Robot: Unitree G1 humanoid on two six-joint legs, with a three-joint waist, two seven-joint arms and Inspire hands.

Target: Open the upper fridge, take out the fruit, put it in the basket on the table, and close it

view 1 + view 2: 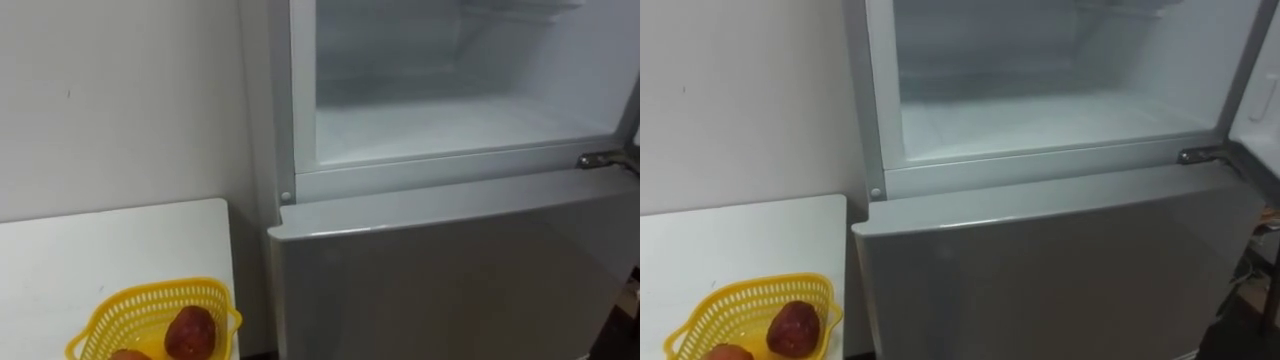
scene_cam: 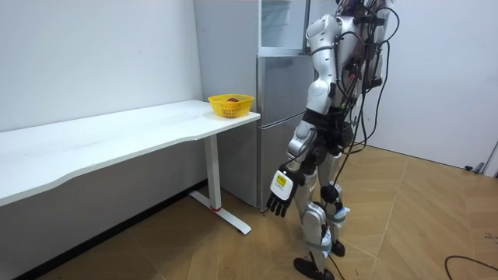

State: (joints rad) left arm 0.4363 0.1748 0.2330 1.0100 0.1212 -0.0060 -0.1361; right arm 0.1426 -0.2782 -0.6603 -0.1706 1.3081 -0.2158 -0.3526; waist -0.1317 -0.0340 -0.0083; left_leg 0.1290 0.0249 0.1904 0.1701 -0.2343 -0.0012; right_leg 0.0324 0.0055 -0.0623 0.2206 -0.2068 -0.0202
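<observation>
Left hand [image 2: 278, 194]: hangs low beside the thigh, fingers relaxed and loosely spread, holding nothing. Reads as idle, not mid-reach. It's well below the fridge's open section and well apart from the tabletop [image 1: 100, 250]. I take it for the left because the room view looks on from roughly behind the robot. Can't report the right hand's state.

The robot stands upright, close in front of the fridge, tabletop on its left.

Upper compartment [image 1: 450, 120]: door swung open, hinge bracket [image 1: 600, 158] exposed at the right edge. The shelf floor I can see looks bare and white. Lower door [image 1: 450, 270] is closed.

Task item: my best guess is the two reddish pieces in the yellow basket [image 1: 110, 318], which sits at the tabletop corner next to the fridge. That's a sensible drop spot, a short swing from the compartment. One piece [image 1: 190, 332] is in clear sight; the other [image 1: 128, 355] is cut off by the frame's bottom edge. Can't tell what they are, maybe fruit.

Unknowns:
- The top of the compartment is cropped, so something could sit higher up.
- The basket's near side is cropped.

If the compartment is truly empty, retrieval looks done.
</observation>
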